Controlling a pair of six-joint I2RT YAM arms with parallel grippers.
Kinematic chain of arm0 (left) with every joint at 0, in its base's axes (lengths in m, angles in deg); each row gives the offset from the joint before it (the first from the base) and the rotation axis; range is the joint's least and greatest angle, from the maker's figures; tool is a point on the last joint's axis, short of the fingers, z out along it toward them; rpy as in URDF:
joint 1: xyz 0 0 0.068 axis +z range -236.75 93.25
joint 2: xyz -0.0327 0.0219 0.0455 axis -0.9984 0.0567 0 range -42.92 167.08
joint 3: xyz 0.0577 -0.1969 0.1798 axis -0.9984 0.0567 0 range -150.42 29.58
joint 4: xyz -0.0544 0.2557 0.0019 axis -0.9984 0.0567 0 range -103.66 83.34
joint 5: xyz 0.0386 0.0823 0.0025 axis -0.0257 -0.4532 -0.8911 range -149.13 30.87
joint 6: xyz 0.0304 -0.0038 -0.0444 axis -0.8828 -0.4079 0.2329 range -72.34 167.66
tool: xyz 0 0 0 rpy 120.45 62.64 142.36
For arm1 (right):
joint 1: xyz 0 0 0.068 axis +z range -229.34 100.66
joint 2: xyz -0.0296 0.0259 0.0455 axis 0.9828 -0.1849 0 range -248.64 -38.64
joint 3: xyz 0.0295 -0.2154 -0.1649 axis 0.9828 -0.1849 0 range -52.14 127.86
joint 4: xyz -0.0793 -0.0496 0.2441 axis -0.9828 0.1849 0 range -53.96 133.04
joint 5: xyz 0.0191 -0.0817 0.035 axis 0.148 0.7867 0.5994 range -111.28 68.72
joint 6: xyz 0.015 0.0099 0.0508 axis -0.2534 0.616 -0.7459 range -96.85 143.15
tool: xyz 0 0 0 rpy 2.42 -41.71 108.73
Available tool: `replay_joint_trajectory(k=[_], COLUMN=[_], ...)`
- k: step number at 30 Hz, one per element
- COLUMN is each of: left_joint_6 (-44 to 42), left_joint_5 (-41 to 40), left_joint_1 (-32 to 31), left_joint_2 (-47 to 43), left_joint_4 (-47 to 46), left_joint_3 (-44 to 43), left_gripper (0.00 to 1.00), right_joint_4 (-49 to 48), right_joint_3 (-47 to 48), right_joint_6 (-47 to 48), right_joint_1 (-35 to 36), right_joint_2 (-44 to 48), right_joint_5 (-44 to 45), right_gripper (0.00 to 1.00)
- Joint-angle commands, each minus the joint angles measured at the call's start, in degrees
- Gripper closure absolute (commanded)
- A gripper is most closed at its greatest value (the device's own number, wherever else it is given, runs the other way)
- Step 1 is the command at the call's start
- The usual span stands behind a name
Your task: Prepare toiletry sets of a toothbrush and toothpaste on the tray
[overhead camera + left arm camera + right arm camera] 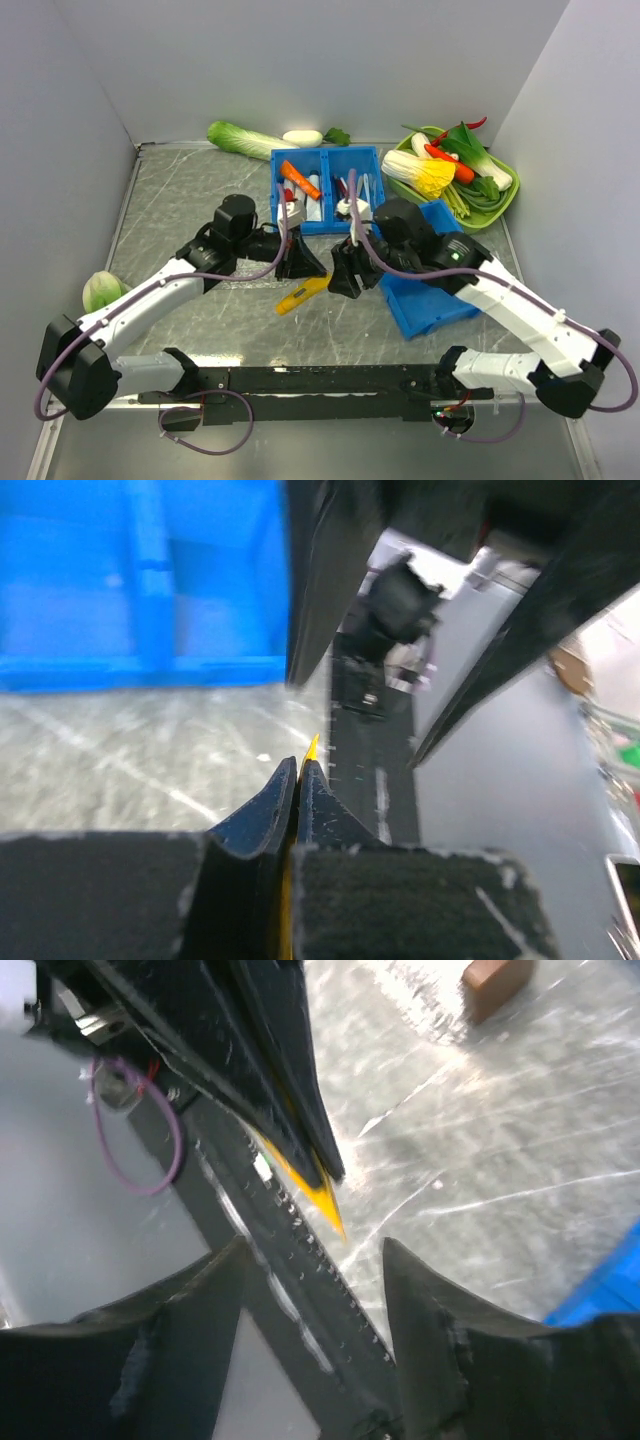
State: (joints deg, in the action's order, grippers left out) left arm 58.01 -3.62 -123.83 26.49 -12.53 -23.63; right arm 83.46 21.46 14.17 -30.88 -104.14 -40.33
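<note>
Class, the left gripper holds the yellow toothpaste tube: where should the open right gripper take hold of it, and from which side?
Probably the free length of the yellow toothpaste tube sticking out past the left gripper, approached from the side of the right gripper. The tube is thin and flat, so jaws close across its flat faces; the left fingers cover the other end.

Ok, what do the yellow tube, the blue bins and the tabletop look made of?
The yellow toothpaste tube: probably soft plastic, smooth, slightly shiny; its flat tapered end is pinched thin in the shut left gripper. The blue bins: rigid moulded plastic, uniform colour, thin straight walls. The table: glossy grey surface with white marble-like veins and reflections; stone or printed laminate, cannot tell.
</note>
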Motion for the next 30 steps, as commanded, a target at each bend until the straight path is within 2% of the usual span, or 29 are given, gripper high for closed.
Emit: replay_joint_trajectory(k=[1,3,6,7,8,10,11,14,17,18,21,27,30], left_joint_6=[2.8,4.1,5.4,5.6,5.8,6.5,7.3,8.2,11.5,12.1,12.2,7.2,6.8], left_joint_5=[-8.8,-11.9,-21.3,-24.0,-30.4,-36.2,-42.1,-50.6,-60.1,-64.2,-69.6,-72.1,-72.5], left_joint_1=[3.9,5.8,8.6,9.3,9.6,10.1,10.2,10.3,10.4,10.4,10.4,10.4,10.4], left_joint_2=[-4.3,-5.4,-8.8,-10.9,-11.9,-15.1,-16.1,-20.1,-24.3,-26.1,-27.7,-28.4,-29.1], left_joint_4=[-6.9,-7.6,-9.0,-9.3,-9.1,-8.6,-8.4,-7.3,-10.5,-14.1,-21.6,-35.6,-37.1], left_joint_3=[1.5,2.4,4.3,4.9,6.0,7.0,8.4,10.3,15.5,16.9,21.5,27.0,28.5], left_gripper=[0.99,0.99,0.99,0.99,0.99,0.99,0.99,0.99,0.99,0.99,0.99,0.99,0.99], right_joint_4=[-7.4,-8.8,-11.4,-12.2,-14.3,-16.5,-18.3,-22.2,-24.8,-25.7,-26.2,-27.6,-28.2], right_joint_3=[-3.4,-6.0,-9.6,-10.7,-13.0,-15.5,-17.8,-22.0,-25.1,-25.5,-26.5,-27.5,-26.5], right_joint_6=[-4.2,-5.8,-9.3,-11.0,-11.7,-13.9,-14.7,-16.6,-16.2,-15.4,-13.6,-11.2,-10.7], right_joint_1=[-0.7,-1.3,-1.6,-1.7,-1.6,-1.6,-1.7,-1.6,-1.7,-1.5,-1.7,-1.7,-1.6], right_joint_2=[7.5,9.8,15.9,17.2,18.5,22.9,24.1,29.2,32.8,33.8,34.0,32.0,29.4], right_joint_5=[10.1,14.8,22.5,25.5,26.7,30.2,31.5,33.5,33.6,33.6,34.0,31.8,30.5], right_gripper=[0.26,0.17,0.1,0.1,0.09,0.09,0.08,0.06,0.06,0.06,0.06,0.06,0.08])
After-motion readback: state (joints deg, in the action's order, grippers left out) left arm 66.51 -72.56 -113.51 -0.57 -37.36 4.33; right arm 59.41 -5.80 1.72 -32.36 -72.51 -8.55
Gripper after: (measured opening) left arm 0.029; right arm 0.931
